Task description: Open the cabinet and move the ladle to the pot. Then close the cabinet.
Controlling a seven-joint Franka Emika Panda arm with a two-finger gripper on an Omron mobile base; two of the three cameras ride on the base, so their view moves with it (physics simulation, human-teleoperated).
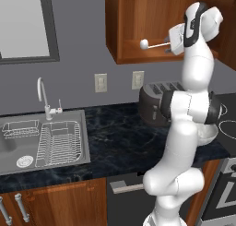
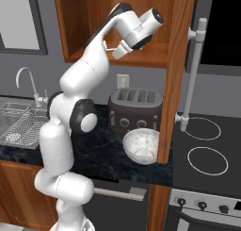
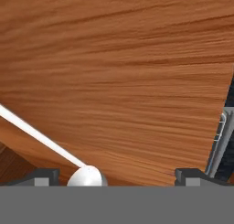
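The reddish-brown wall cabinet [image 1: 131, 22] stands open, its door [image 2: 176, 60] swung out edge-on with the long silver bar handle [image 2: 193, 70] on its right. On the cabinet's floor lies the ladle [image 1: 145, 44], rounded whitish end to the left and thin rod running right toward my hand. My gripper [image 1: 169, 45] [image 2: 113, 48] reaches into the cabinet and stands open. In the hand view the ladle's [image 3: 87, 176] rounded end sits between the two fingertips of my gripper [image 3: 118, 177], nearer the left one, untouched. The pot is on the counter.
A dark toaster [image 2: 135, 107] stands on the black counter under the cabinet, and the white speckled pot [image 2: 141, 145] lies in front of it. The stove top [image 2: 207, 145] is to the right, the sink [image 1: 41, 142] with a dish rack to the left.
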